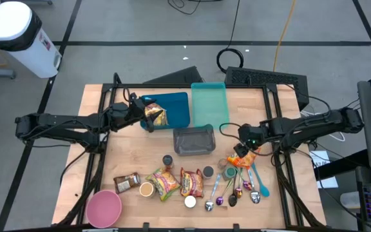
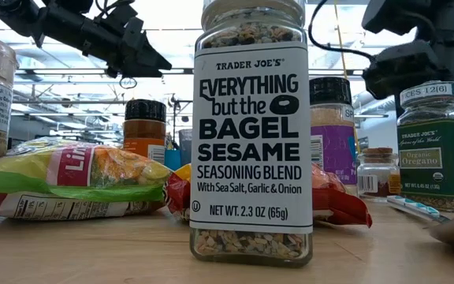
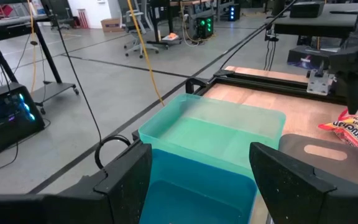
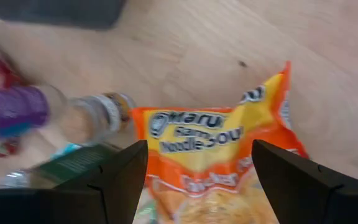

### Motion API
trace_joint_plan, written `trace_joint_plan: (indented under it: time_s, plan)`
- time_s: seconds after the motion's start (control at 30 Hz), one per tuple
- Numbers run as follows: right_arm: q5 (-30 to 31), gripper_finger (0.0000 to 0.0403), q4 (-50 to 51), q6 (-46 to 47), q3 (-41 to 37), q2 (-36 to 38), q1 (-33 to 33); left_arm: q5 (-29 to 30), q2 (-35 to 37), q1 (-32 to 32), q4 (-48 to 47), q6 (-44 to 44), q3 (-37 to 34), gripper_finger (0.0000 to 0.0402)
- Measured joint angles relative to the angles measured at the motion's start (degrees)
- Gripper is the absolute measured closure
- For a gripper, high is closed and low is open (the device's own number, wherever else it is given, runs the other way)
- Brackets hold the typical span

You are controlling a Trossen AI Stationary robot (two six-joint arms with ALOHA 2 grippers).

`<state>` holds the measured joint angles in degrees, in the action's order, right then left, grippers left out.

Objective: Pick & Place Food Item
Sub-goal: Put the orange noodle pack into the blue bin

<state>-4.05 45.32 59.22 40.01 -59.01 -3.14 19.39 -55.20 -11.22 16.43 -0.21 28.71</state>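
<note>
Hanging above the bench [image 1: 127, 164], the right gripper [image 1: 244, 153] hovered over an orange noodle packet [image 1: 245, 158] not yet grasped, so the packet still lay below the fingers, resting on the wood. In the right wrist view the packet [image 4: 219, 155] filled the space between the two dark fingers [image 4: 124, 177], which had not yet closed on it, with bare wood and a tipped spice jar [image 4: 55, 115] beneath. That height made sense as an approach clearance: the packet lay just beyond the row of spoons [image 1: 237, 190] and jars at the near right, and a low pass would have dragged through them.

The left gripper [image 1: 148, 116] reached over the blue bin [image 1: 179, 106], and a shiny brown snack bag [image 1: 155, 115] sat right at its fingertips. Its wrist view showed both fingers [image 3: 124, 180] spread wide with nothing between them, with the blue bin and the teal bin [image 3: 216, 134] ahead, so it read as released, the bag probably just dropped there.

A grey tray [image 1: 194, 140] lay between the two arms, nearest the right gripper, and seemed the likely place for the noodle packet. More food, including two snack pouches [image 1: 176, 182], waited in a row along the near edge beside a pink bowl [image 1: 103, 207].
</note>
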Motion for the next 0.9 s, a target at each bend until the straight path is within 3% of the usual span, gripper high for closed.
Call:
trace_joint_plan:
  time_s: [0.17, 0.5, 0.9]
  plan:
    - [1.3, 0.015, 1.7, -2.5, 0.0, -1.1, -0.5, 0.0, 0.0, 0.0, 0.0, 0.0, 0.0, 0.0123]
    - [1.1, 0.0258, 2.7, -3.0, -0.4, -1.8, -0.5, 0.1, 0.0, 0.0, 0.1, -0.3, 0.0, 0.0123]
    - [-0.4, 0.0351, 1.3, -2.7, -3.1, -1.9, -0.5, 0.1, 0.0, 0.0, 0.1, -0.1, 0.0, 0.0124]
